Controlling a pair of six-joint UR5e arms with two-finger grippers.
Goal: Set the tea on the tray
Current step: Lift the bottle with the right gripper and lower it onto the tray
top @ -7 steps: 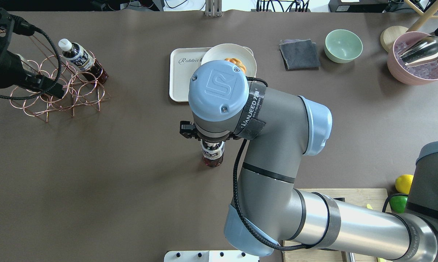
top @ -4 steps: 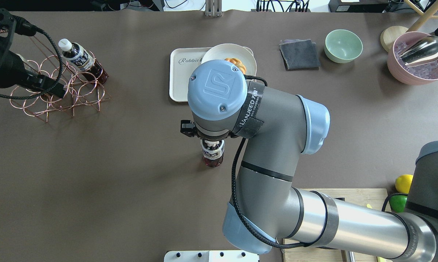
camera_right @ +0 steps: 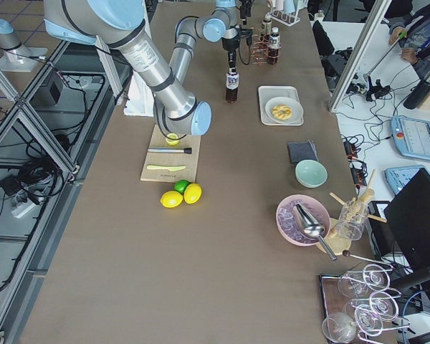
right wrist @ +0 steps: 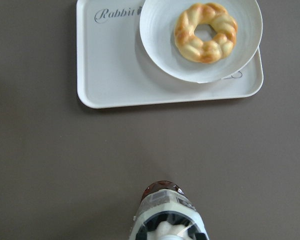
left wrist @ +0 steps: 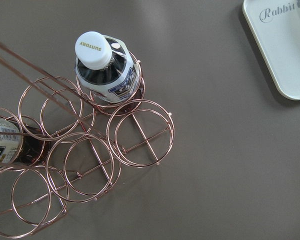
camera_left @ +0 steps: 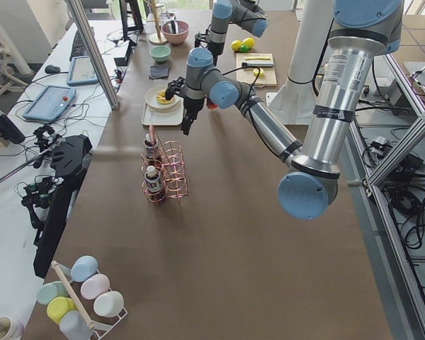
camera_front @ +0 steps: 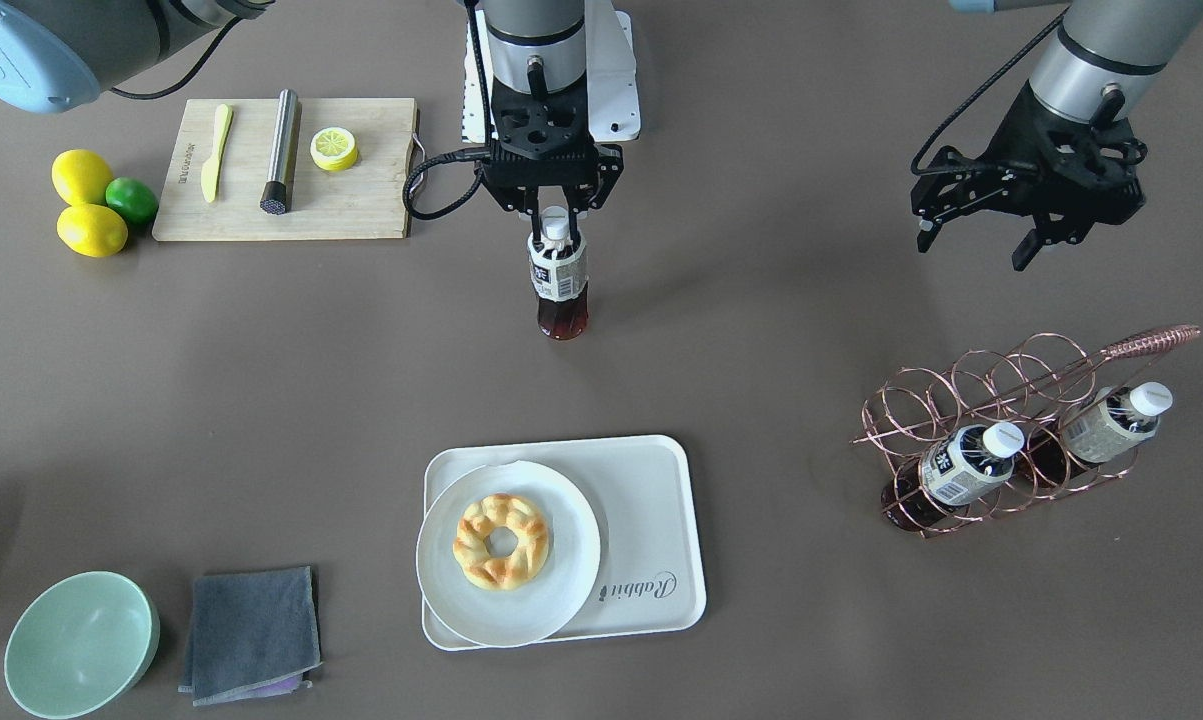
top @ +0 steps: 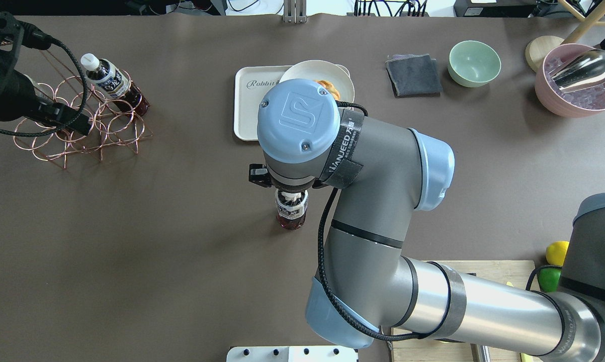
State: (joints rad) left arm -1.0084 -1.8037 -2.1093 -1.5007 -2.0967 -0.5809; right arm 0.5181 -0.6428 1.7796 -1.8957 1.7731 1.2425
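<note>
The tea point(camera_front: 558, 270) is a small bottle of dark red-brown liquid with a white cap, upright at mid-table. It also shows in the overhead view point(top: 291, 213) and the right wrist view point(right wrist: 167, 217). My right gripper point(camera_front: 556, 215) is shut on its neck from above. I cannot tell if the bottle base touches the table. The cream tray point(camera_front: 651, 500) with "Rabbit" lettering lies further out, also in the right wrist view point(right wrist: 110, 65). A white plate point(camera_front: 561, 590) with a doughnut point(camera_front: 501, 540) fills half of the tray. My left gripper point(camera_front: 973, 245) is open and empty above the table near the rack.
A copper wire rack point(camera_front: 1011, 400) holds two more bottles point(camera_front: 961, 465) point(camera_front: 1111, 420). A cutting board point(camera_front: 361, 200), lemons and a lime point(camera_front: 121, 206) lie near the robot's base. A green bowl point(camera_front: 81, 640) and a grey cloth point(camera_front: 251, 630) lie beyond the tray.
My right arm has shifted slightly toward the tray with the tea bottle in its grip. The left arm has barely moved.
</note>
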